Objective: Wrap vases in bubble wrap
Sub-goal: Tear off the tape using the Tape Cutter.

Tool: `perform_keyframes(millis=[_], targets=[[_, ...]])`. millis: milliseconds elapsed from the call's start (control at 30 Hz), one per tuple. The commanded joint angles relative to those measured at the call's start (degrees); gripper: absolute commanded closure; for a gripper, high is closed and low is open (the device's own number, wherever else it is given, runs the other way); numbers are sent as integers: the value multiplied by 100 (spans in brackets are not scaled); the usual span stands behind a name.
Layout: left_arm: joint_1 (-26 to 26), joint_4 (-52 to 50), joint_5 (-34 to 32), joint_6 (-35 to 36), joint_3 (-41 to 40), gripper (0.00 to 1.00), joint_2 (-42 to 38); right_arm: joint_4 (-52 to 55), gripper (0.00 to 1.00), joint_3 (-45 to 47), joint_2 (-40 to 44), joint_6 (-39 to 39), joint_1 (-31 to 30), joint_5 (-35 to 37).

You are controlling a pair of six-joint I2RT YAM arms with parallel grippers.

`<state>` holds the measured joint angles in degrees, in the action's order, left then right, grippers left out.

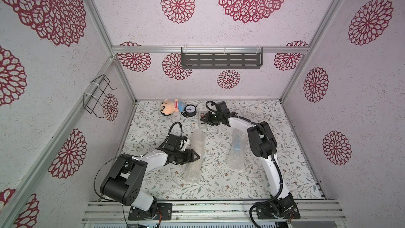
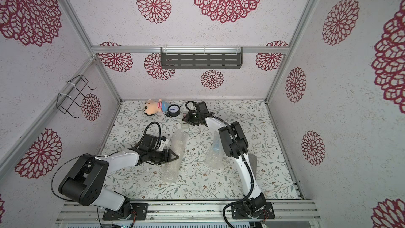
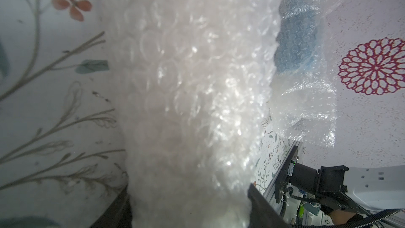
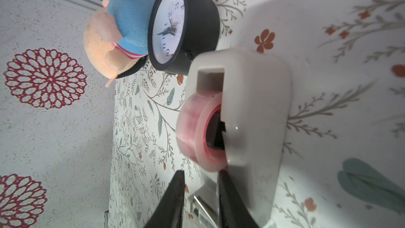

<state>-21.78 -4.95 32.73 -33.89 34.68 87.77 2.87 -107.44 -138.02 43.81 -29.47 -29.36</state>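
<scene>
your left hand grips the wrap roll on the bench, the blue vase bundled near it — so with your right hand narrow at the dispenser, nip only tape and pull level.

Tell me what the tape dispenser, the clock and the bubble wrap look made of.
The tape dispenser: moulded plastic, beige, smooth with a soft sheen and rounded edges.
The clock: black case, probably plastic or painted metal; glossy clear cover reflects light.
The bubble wrap: thin clear plastic film, air cells glinting.
</scene>
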Motion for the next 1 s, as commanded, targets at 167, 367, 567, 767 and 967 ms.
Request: perform_keyframes(millis=[167, 367, 567, 767, 967], targets=[[-11, -216, -415, 153, -48, 51, 206, -122, 77, 66, -113, 258, -33, -418], [-6, -192, -392, 153, -14, 51, 265, -191, 77, 221, 52, 278, -42, -433], [-6, -164, -388, 150, -14, 52, 276, -232, 78, 287, 68, 273, -50, -456], [-2, -164, -390, 124, -22, 52, 292, -317, 84, 267, -46, 354, -50, -501], [-2, -172, -390, 122, -13, 52, 273, -482, 88, 262, -22, 467, -37, -500]])
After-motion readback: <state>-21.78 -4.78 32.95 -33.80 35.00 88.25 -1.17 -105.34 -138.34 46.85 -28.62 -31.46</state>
